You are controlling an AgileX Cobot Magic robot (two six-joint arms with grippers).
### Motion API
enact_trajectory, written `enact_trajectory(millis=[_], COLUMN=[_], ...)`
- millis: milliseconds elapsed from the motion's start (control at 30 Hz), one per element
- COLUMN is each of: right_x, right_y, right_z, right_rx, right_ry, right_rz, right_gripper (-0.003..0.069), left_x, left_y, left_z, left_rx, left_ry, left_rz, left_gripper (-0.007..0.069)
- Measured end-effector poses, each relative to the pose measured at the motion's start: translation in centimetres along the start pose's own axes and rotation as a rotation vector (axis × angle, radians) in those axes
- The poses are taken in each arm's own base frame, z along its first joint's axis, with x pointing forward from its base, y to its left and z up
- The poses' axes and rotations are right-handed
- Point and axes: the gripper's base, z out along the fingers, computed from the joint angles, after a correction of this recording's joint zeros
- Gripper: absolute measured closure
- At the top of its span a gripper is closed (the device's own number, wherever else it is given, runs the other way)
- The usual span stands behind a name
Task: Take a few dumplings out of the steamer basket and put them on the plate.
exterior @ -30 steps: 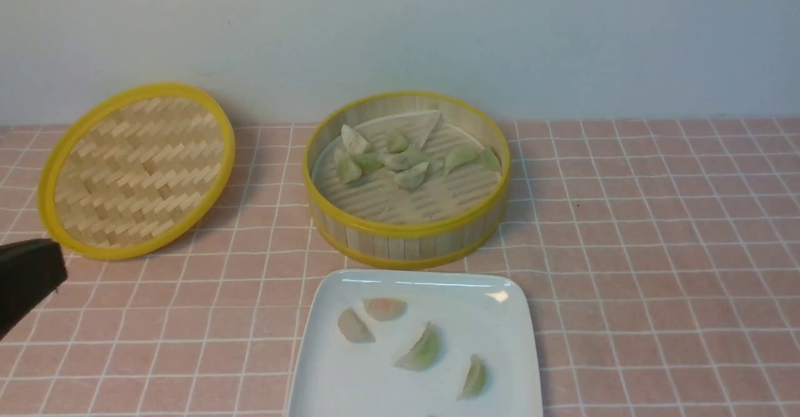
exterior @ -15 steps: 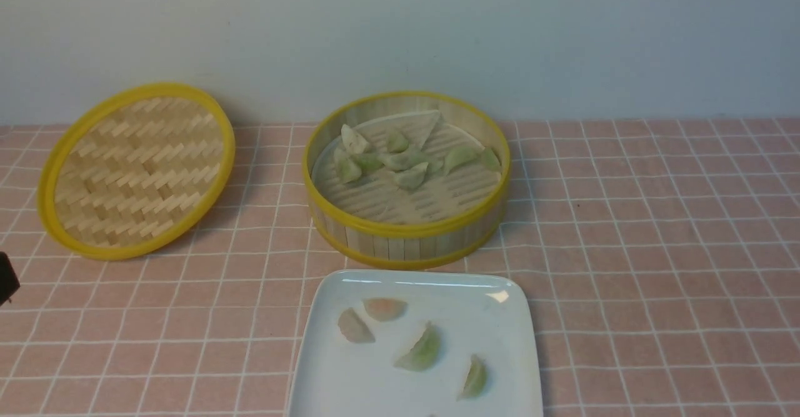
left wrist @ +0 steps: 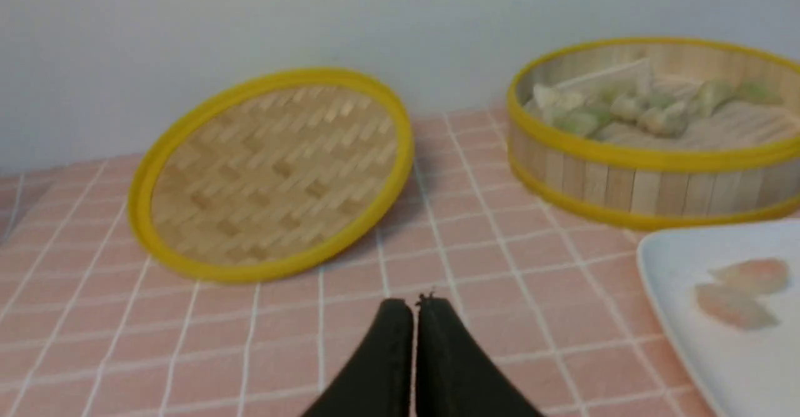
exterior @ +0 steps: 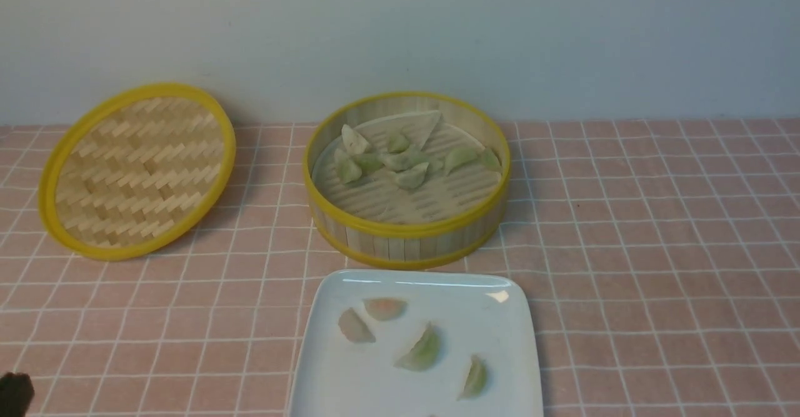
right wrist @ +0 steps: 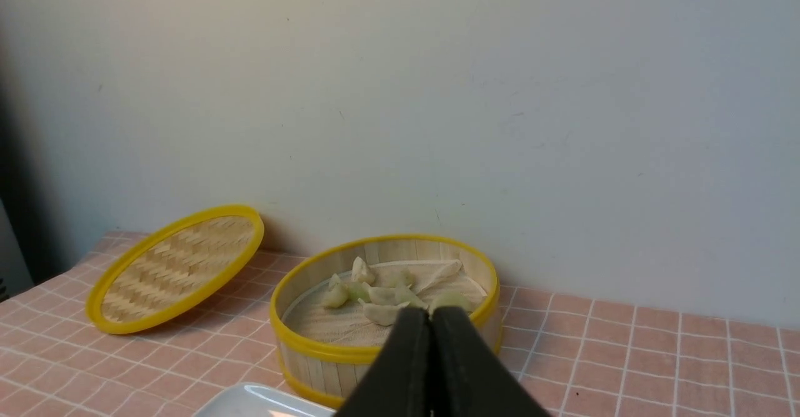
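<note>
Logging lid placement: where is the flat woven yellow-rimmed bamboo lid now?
Front view: the flat woven yellow-rimmed lid sits tilted near the back wall, left of the round bamboo steamer basket, not touching it.

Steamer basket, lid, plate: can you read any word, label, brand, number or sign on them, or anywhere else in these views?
None: no text can be read in any view.
steamer basket: bare bamboo slats and yellow rims, no label.
lid: plain weave, no mark.
plate: plain white, no stamp on the face that shows.
tablecloth: white grid lines only, no writing.
</note>
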Motion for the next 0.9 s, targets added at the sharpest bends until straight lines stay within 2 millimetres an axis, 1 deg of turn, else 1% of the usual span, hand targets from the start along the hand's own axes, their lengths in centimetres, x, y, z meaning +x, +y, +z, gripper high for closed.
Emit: enact_trajectory(millis=[67, 100, 200, 900], right_x=[0.0, 0.0, 0.0, 0.0], right_y=[0.0, 0.0, 0.0, 0.0], right_z=[0.0, 0.0, 0.0, 0.0], right_rx=[0.001, 0.002, 0.003, 0.003], right_ry=[0.002, 0.003, 0.004, 0.004], right_rz=[-0.001, -0.001, -0.002, -0.002], right_gripper=[0.0673, 0.0673, 0.0673, 0.0673], left_x=[1.6, 2.0, 2.6, 2.6], left_y=[0.0, 0.0, -0.1, -0.1], left_z=[0.5, 0.6, 0.7, 0.7], left_rx=[-0.007, -0.006, -0.004, -0.002], left_ry=[0.049, 0.063, 0.093, 0.098], left_rz=[-0.006, -0.007, -0.011, -0.014], left_gripper=[0.0631, 0.0631, 0.0631, 0.0631])
